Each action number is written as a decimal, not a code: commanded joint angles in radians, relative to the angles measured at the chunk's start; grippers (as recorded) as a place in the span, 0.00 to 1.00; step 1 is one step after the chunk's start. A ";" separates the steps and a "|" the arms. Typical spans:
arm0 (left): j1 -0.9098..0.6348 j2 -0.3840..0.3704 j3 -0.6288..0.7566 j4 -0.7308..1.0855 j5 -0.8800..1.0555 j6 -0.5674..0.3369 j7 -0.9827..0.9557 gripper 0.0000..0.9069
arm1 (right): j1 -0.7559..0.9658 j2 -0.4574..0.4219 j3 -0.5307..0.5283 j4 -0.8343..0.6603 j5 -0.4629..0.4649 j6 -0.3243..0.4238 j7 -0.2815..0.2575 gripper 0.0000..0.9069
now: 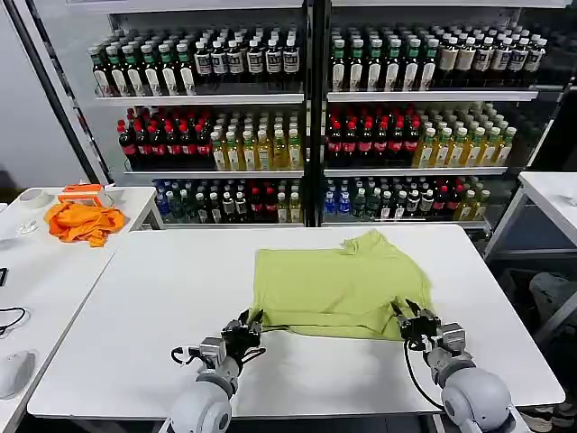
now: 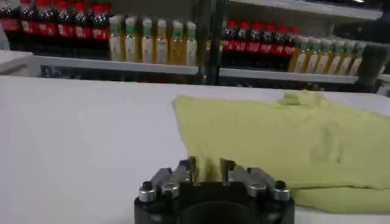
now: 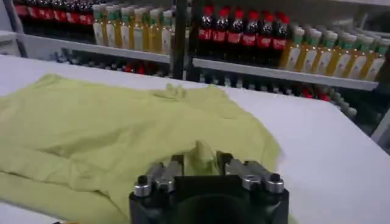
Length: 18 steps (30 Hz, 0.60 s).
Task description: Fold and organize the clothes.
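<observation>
A light yellow-green T-shirt (image 1: 338,284) lies on the white table (image 1: 153,298), its lower part doubled over along the near edge. My left gripper (image 1: 250,317) sits at the shirt's near left corner. In the left wrist view that gripper (image 2: 209,169) has a fold of the T-shirt (image 2: 286,134) between its open fingers. My right gripper (image 1: 407,314) is at the near right corner. In the right wrist view the right gripper (image 3: 202,161) is open around a raised peak of the T-shirt (image 3: 109,122).
A bright orange cloth (image 1: 84,221) and an orange box (image 1: 81,192) lie on a side table (image 1: 54,280) to the left. Shelves of bottles (image 1: 306,99) stand behind the table. Another white table (image 1: 554,194) is at the right. Bare tabletop lies left of the shirt.
</observation>
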 commanded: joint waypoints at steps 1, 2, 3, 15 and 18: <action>0.002 0.000 -0.003 -0.003 0.006 -0.004 0.002 1.00 | -0.054 0.006 0.055 0.032 -0.001 0.014 -0.005 1.00; 0.011 0.001 -0.005 -0.010 0.006 -0.004 0.002 1.00 | -0.064 0.008 0.063 0.040 0.008 0.013 -0.003 1.00; 0.020 0.003 -0.004 -0.015 0.004 -0.002 0.002 1.00 | -0.091 0.012 0.093 0.051 0.025 0.008 0.002 1.00; 0.020 -0.012 0.027 0.023 0.025 0.013 -0.009 0.22 | -0.147 0.044 0.161 -0.032 0.136 -0.041 0.033 0.26; 0.007 -0.014 0.033 0.035 0.025 0.010 -0.012 0.02 | -0.126 0.050 0.140 -0.064 0.136 -0.030 0.033 0.00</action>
